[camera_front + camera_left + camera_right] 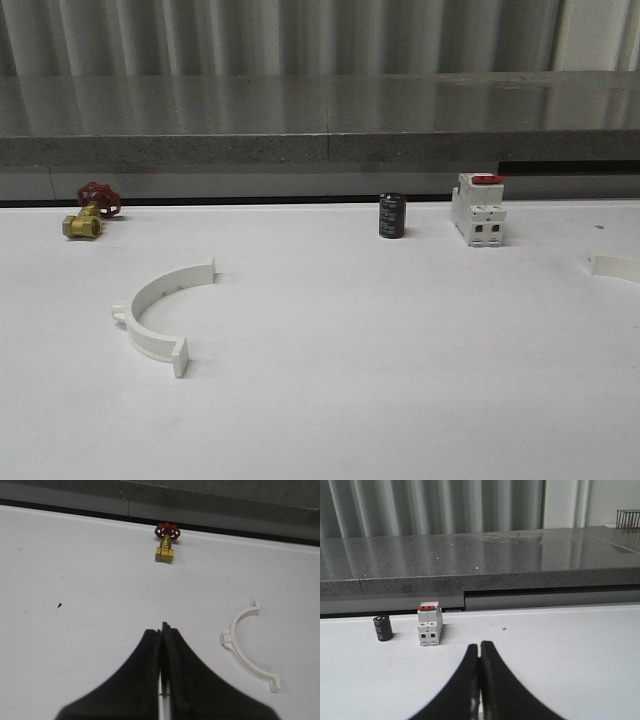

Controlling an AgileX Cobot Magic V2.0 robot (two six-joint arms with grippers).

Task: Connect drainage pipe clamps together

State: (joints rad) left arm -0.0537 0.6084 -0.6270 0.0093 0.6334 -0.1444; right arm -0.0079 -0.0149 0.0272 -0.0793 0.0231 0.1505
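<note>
One white half-ring drainage pipe clamp (158,311) lies flat on the white table at the left, its open side facing right. The same clamp (246,646) appears in the left wrist view, off to the side of my left gripper (161,629), which is shut with nothing between its black fingers. A second white clamp piece (614,267) is cut off by the right edge of the front view. My right gripper (480,646) is shut and empty above bare table.
A brass valve with a red handwheel (88,210) sits at the back left. A black cylinder (392,216) and a white breaker with a red top (478,208) stand at the back right. A grey stone ledge (320,120) runs behind the table.
</note>
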